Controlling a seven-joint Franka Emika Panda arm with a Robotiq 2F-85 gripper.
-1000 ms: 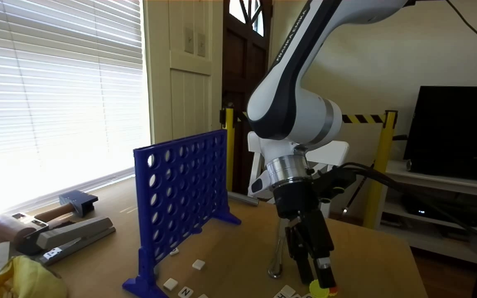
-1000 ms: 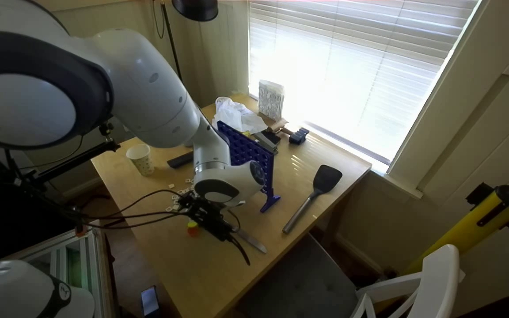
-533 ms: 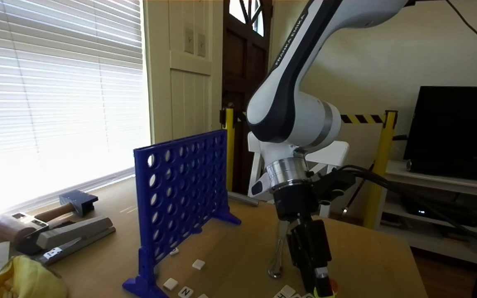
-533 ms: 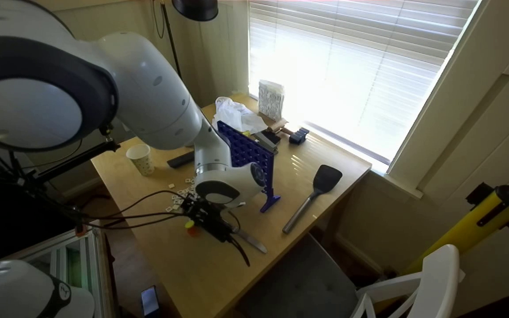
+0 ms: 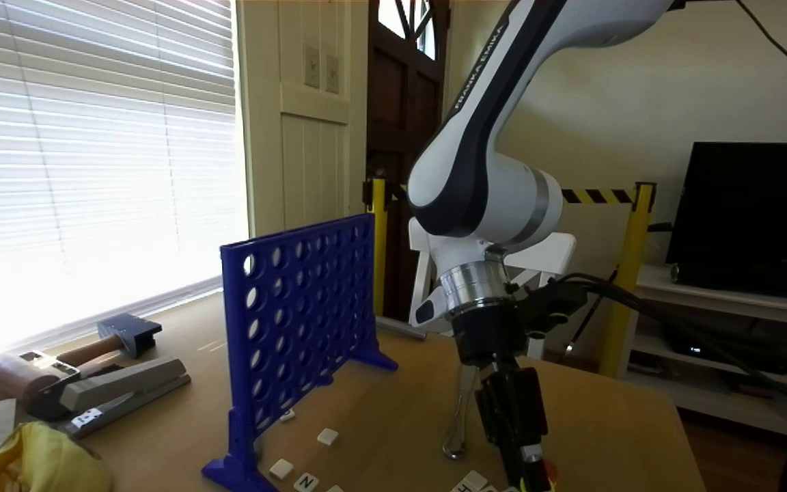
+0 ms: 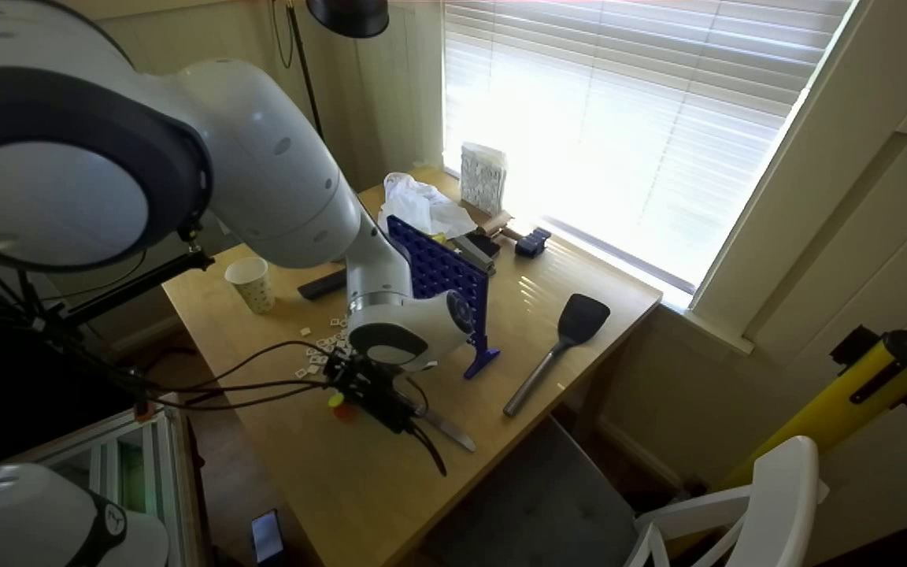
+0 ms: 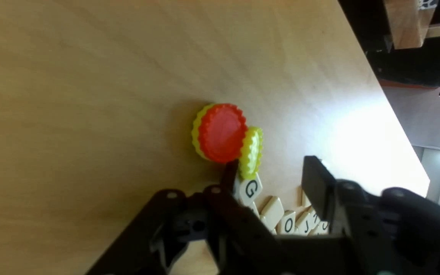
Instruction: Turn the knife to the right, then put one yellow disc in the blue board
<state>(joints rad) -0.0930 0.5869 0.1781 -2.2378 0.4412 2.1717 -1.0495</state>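
The yellow disc [image 7: 251, 152] stands tilted on edge, leaning by the orange-red disc [image 7: 223, 133], which lies over another yellow rim. My gripper [image 7: 272, 165] is partly open around the tilted disc. One fingertip meets its near side, with contact unclear, while the opposite finger [image 7: 313, 183] stands apart across a gap. In an exterior view the fingertips mostly cover the discs. The knife [image 6: 452, 432] lies flat on the table, partly hidden behind the gripper in an exterior view; its rounded end [image 5: 454, 447] shows beside the arm. Upright stands the blue board [image 5: 301, 321], without visible discs.
Loose letter tiles [image 7: 273, 210] lie right under and beside the jaws. A spatula [image 6: 560, 354], a paper cup [image 6: 251, 285], a black remote [image 6: 321, 285] and a stapler [image 5: 127, 393] are on the table. The table's edge passes near the discs.
My gripper has come down to the discs and its jaws have narrowed. The yellow disc has slid a little off the orange-red one and tipped. Knife and board have stayed put.
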